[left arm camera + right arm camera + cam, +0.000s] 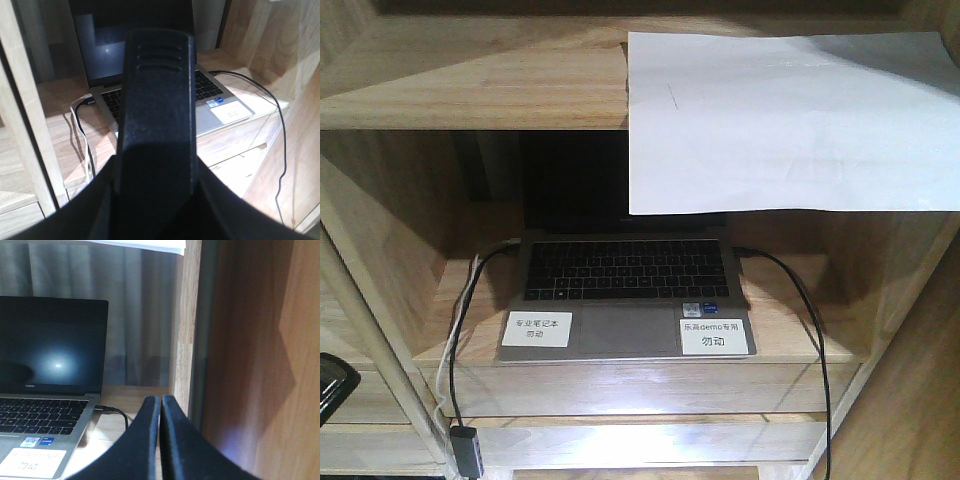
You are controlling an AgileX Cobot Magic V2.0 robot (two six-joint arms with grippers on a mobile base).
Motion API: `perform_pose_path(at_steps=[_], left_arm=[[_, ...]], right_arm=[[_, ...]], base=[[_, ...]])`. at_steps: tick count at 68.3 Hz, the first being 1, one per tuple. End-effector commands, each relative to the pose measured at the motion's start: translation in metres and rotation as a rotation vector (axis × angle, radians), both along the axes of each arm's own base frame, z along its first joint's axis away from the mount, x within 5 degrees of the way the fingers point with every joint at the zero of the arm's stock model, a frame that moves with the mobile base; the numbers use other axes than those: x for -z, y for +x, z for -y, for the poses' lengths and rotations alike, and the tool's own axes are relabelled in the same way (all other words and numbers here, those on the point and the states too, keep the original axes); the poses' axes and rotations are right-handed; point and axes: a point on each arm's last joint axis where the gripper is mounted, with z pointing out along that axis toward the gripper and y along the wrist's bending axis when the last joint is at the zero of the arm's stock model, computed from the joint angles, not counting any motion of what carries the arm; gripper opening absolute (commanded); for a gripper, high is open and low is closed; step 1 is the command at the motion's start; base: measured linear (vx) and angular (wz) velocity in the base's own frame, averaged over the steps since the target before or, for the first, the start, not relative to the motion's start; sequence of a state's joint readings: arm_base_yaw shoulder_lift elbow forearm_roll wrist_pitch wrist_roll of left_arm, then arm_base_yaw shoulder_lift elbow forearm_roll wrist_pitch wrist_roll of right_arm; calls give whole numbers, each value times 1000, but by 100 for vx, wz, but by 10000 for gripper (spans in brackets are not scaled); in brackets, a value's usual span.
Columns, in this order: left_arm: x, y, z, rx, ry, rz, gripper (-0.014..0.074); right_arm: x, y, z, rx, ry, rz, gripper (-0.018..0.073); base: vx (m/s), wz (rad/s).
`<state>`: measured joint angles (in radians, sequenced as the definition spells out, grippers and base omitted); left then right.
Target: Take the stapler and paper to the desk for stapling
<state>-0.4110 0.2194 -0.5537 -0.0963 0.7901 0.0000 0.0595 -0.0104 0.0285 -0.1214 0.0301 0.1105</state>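
Note:
The paper (790, 120) is a large white sheet lying on the upper shelf, its front part hanging over the shelf edge above the laptop. Its lower edge also shows at the top of the right wrist view (145, 244). In the left wrist view a long black body with three slots, the stapler (157, 100), stands up between the dark fingers of my left gripper (156, 200), which is shut on it. My right gripper (160, 401) is shut with its fingers pressed together and empty, beside the shelf's right upright and below the paper. The desk is out of view.
An open laptop (625, 295) with two white labels sits in the shelf unit (470, 95), with black and white cables (460, 340) at its left and a black cable (815, 330) at its right. A wooden upright (187, 325) stands close to my right gripper.

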Motion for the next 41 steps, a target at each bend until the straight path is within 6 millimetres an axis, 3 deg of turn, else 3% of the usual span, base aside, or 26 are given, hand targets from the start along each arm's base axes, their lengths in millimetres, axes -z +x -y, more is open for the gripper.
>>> perform_pose_path(at_steps=[1, 41], left_arm=[[-17, 1, 1, 3, -60, 94, -6], [-12, 0, 1, 7, -38, 51, -6]], right_arm=[[1, 0, -1, -4, -2, 59, -9], [1, 0, -1, -4, -3, 57, -9]], base=[[0, 0], [0, 0]])
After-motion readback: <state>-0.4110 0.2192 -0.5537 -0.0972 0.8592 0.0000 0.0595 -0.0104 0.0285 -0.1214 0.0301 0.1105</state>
